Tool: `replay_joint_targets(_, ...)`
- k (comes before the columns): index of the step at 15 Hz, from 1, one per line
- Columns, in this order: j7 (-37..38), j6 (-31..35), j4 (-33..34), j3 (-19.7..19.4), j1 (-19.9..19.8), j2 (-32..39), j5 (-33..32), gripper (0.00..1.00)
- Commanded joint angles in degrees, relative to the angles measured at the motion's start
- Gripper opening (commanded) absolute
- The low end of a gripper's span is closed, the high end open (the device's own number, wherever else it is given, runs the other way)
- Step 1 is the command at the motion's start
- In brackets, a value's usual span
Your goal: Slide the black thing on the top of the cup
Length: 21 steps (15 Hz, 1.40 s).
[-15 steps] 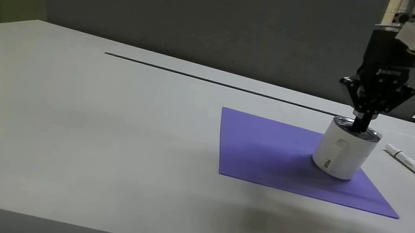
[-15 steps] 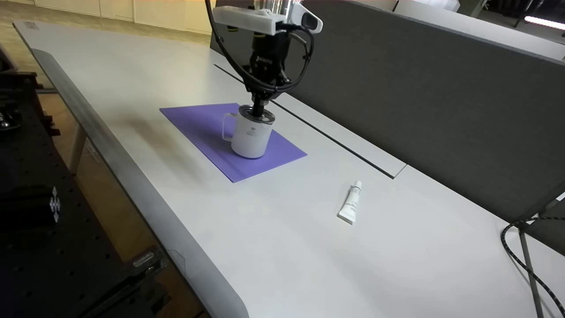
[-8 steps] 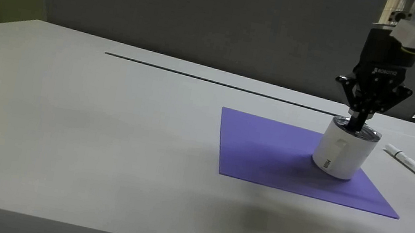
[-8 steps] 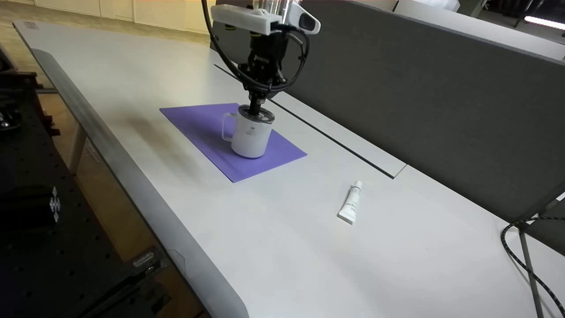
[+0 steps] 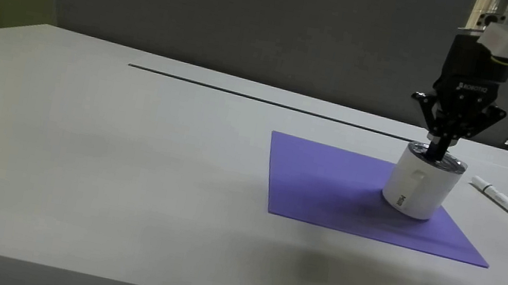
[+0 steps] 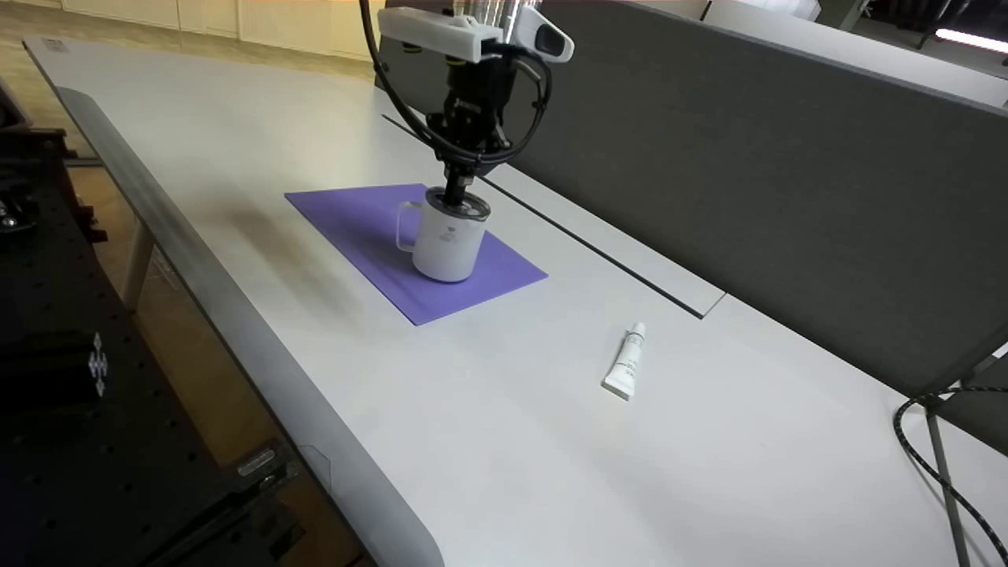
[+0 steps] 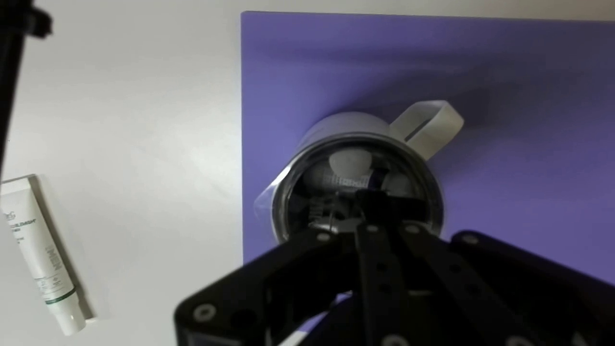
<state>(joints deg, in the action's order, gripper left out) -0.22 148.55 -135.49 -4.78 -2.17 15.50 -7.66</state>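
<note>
The white cup (image 5: 410, 191) stands upright on a purple mat in both exterior views (image 6: 445, 252). Its handle and side also show in the wrist view (image 7: 346, 124). Its clear, dark-looking lid (image 7: 312, 206) has a shiny rim. A flat black piece (image 7: 409, 208), which looks like the black thing, lies on the lid just right of the fingertips; part of it is hidden by the fingers. My gripper (image 5: 435, 157) points down with its fingers together, tips at the lid inside the rim (image 6: 454, 201), in the wrist view too (image 7: 373, 202). I see nothing held between them.
The purple mat (image 5: 321, 175) lies flat under the cup on the white table (image 5: 99, 162). A white tube (image 6: 626, 362) lies beyond the mat. A dark slot (image 6: 598, 252) runs along the table before a grey partition (image 6: 748, 142).
My gripper has shifted slightly left in both exterior views over the first half second, then almost stopped. The fingers stay shut. The cup has not visibly moved.
</note>
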Motion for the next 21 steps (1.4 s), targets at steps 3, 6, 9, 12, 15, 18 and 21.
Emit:
replay_joint_targets(3,2.66,0.9,2.07,-1.43,0.35,-1.66,-1.56,0.0)
replay_joint_targets(6,1.34,0.11,3.82,-1.29,-0.27,-3.09,-0.29,0.0)
replay_joint_targets(9,-1.67,-5.26,5.91,-0.3,-1.15,-4.52,2.13,0.26)
replay_joint_targets(12,-2.2,-8.51,7.24,-0.41,-1.22,-5.35,2.02,0.45)
replay_joint_targets(15,-2.87,-11.04,8.04,-0.44,-1.34,-5.94,1.82,0.66)
replay_joint_targets(18,-3.63,-12.55,8.54,-0.43,-1.54,-6.32,2.01,0.88)
replay_joint_targets(21,-4.35,-13.59,8.83,-0.42,-1.65,-6.38,1.86,1.0)
